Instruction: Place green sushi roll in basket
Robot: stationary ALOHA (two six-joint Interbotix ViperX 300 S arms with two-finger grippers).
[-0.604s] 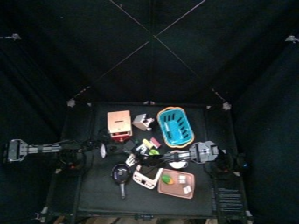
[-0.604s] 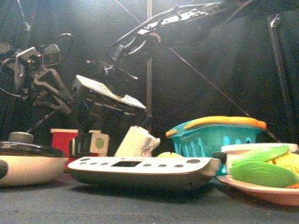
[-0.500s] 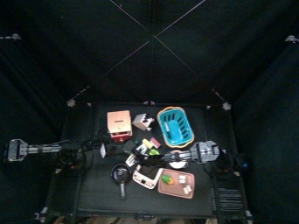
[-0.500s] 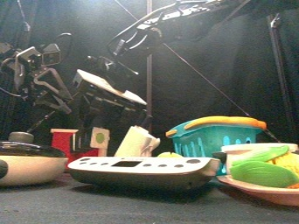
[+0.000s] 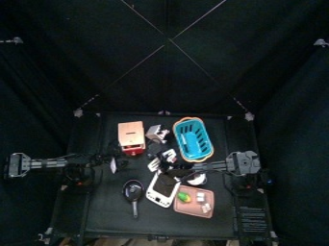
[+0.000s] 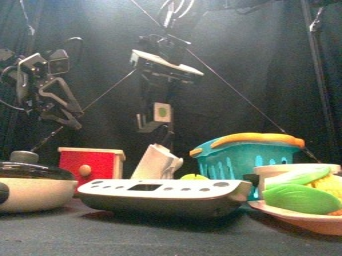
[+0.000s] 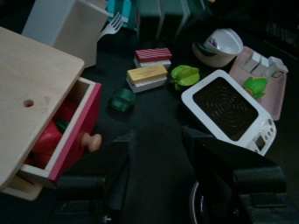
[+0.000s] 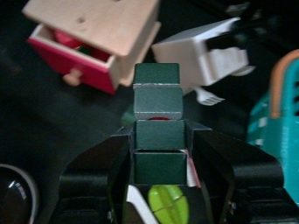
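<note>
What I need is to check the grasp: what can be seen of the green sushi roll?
The green sushi roll is a straight row of dark green, matte, block-like segments with thin seams between them. The right end effector is shut on it, one jaw pressing each long side, and its far end sticks out past the jaw tips. In the front view it hangs in the air, clear of the table. Only the jaws touch it. It is not in the basket.
</note>
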